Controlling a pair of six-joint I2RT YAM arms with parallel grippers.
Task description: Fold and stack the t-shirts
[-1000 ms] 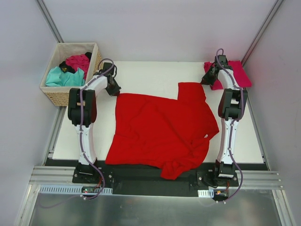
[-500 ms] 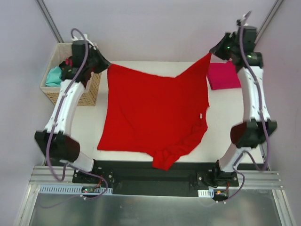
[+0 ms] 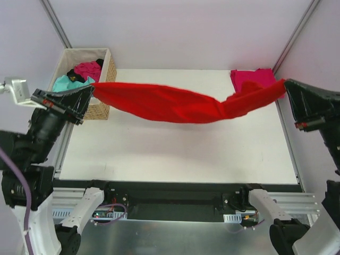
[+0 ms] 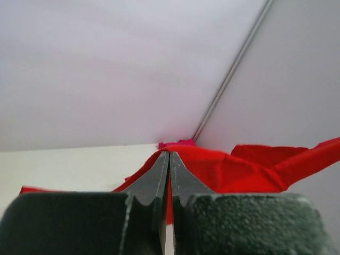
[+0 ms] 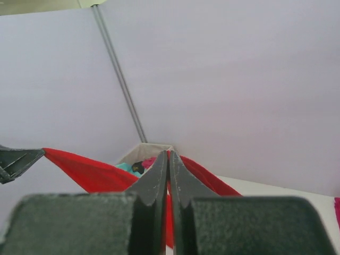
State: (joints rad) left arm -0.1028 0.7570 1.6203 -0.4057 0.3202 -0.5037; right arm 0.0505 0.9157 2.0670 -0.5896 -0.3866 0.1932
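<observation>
Right now you hold the red t-shirt (image 3: pixel 175 106) slung in the air above the worktop (image 3: pixel 175 154); left tool (image 3: pixel 89 90) and right tool (image 3: pixel 286 87) are each clamped tight on one end; this looks like the shake-out before folding; next you'd need to lay it flat, ends level.

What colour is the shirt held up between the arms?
The shirt is plain bright red, clearest in the top external view.

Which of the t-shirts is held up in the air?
The bright red t-shirt, stretched above the table; the crimson one lies on it, the others in the basket.
</observation>
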